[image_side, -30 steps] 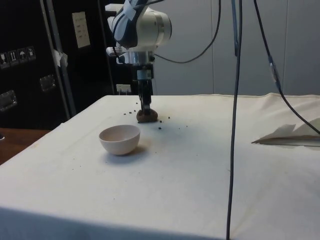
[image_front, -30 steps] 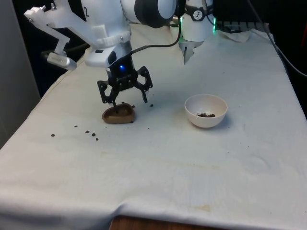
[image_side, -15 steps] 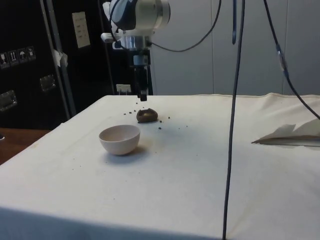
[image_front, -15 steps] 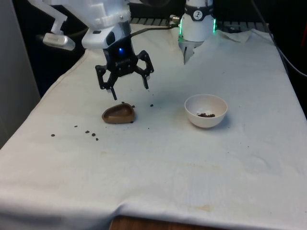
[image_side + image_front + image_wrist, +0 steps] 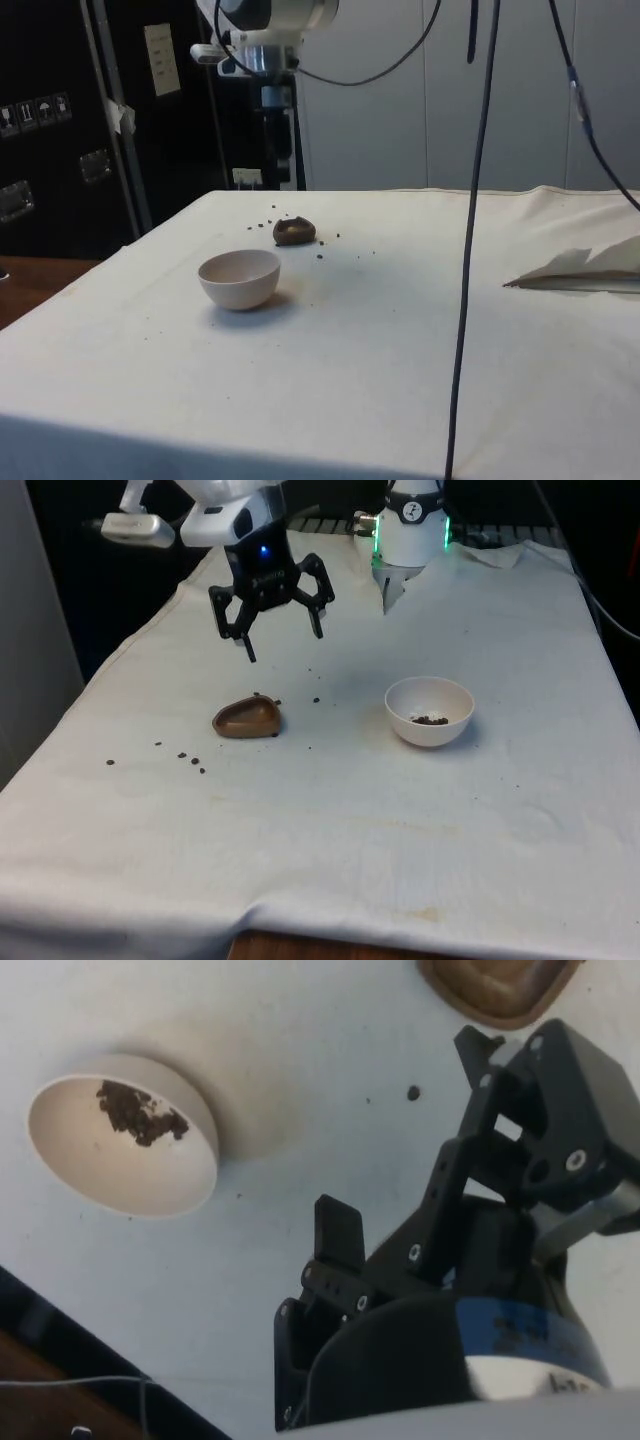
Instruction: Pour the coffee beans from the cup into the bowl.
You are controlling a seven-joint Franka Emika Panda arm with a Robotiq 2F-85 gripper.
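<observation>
A brown cup (image 5: pixel 246 719) stands upright on the white cloth, also seen in the side view (image 5: pixel 294 232) and the wrist view (image 5: pixel 497 988). A white bowl (image 5: pixel 430 711) stands to the front view's right of it, with a small heap of coffee beans (image 5: pixel 431 720) inside; the beans (image 5: pixel 141 1115) show dark against the bowl (image 5: pixel 60 1150) in the wrist view. My gripper (image 5: pixel 284 646) hangs open and empty well above the cup, a little toward the far end of the table. In the side view the gripper (image 5: pixel 277 125) is high over the cup.
Loose beans (image 5: pixel 188 758) are scattered on the cloth at the front view's left of the cup, and a few more beans (image 5: pixel 316 700) lie just behind it. The other arm's pointed grey gripper shows at the side view's right.
My gripper has risen from right at the cup to well above it, staying open. The cup stays upright on the cloth.
</observation>
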